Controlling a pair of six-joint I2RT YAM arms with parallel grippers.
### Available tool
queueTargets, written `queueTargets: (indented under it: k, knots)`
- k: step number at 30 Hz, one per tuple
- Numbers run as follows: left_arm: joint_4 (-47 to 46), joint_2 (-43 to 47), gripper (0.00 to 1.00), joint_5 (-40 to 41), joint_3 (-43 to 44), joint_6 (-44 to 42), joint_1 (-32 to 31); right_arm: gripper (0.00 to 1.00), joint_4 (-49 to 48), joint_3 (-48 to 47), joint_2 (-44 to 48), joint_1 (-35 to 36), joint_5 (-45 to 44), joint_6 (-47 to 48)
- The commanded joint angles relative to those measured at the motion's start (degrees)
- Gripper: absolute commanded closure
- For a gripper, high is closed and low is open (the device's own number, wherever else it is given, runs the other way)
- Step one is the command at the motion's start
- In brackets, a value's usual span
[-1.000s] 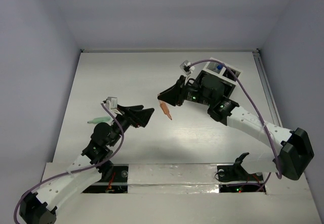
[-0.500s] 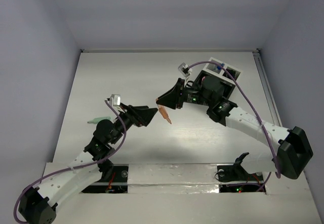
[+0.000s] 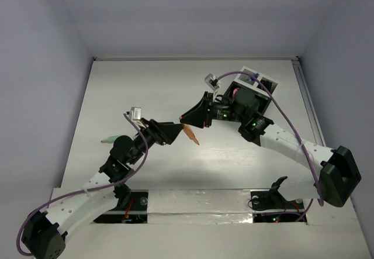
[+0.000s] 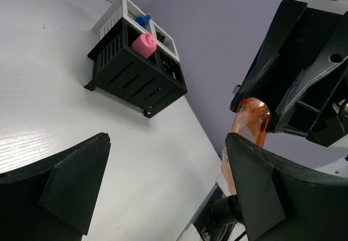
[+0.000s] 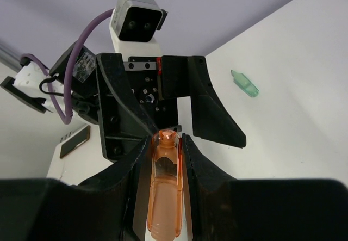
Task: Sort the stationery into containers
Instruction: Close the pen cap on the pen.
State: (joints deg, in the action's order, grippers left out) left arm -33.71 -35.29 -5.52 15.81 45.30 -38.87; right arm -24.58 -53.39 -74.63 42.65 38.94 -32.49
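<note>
The right tool (image 3: 187, 120) pinches the orange marker (image 3: 191, 134) by one end, pads pressed on both its flanks. The marker hangs in the air over the mid counter (image 3: 146, 89), w/ its free end pointing down and toward the near edge in the top view. The left tool (image 3: 175, 132) is spread wide and empty. Its tips aim at the marker from the left, just beside it, w/ no contact that I can make out. In the left wrist view the marker isn't centred in the gap: it sits close by the inner face of that view's right-hand finger, the other finger well apart from it. Its long axis runs approx. upright there, i.e. across the closing line, so the orientation suits a pinch and the sideways offset is the problem. My read: this is a hand-over setup. The left tool probably needs a small sideways shift to centre the marker before closing, else one finger lands first and may push it askew in the right tool's grip. Re the containers, the black box (image 4: 136, 75), w/ a pink piece (image 4: 144, 44) in one compartment, sits at the far right of the counter, just behind the right arm's wrist. The white box (image 4: 120, 10) is right behind it, seemingly touching. So the right arm is nearer the containers, while the left arm is nearer the green marker (image 3: 111, 138) lying on the counter at left.
</note>
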Motion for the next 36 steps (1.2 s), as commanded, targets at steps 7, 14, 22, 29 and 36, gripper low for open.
queueTargets:
  k: [7,14,22,29,36]
  knots:
    - [-5.05,1.1,0.16,-4.58,0.71,0.67,0.2,1.0,-1.36,-1.1,0.19,0.06,-1.84,1.55]
    - [-5.22,3.21,0.17,-7.66,-2.71,2.07,0.2,1.0,-0.29,-4.35,0.28,-1.61,-6.32,3.22]
    - [-4.43,3.47,0.17,-8.63,-5.09,1.99,0.2,1.0,-1.52,-4.45,0.8,-3.28,-9.24,2.34]
    - [-1.62,5.14,0.16,-4.51,-2.81,-0.82,0.2,1.0,-1.17,-3.57,1.24,-3.28,-8.44,1.91]
    - [-7.58,1.1,0.19,-4.5,-1.75,-1.97,0.2,1.0,-2.84,-2.43,1.33,-3.28,-11.69,-2.22]
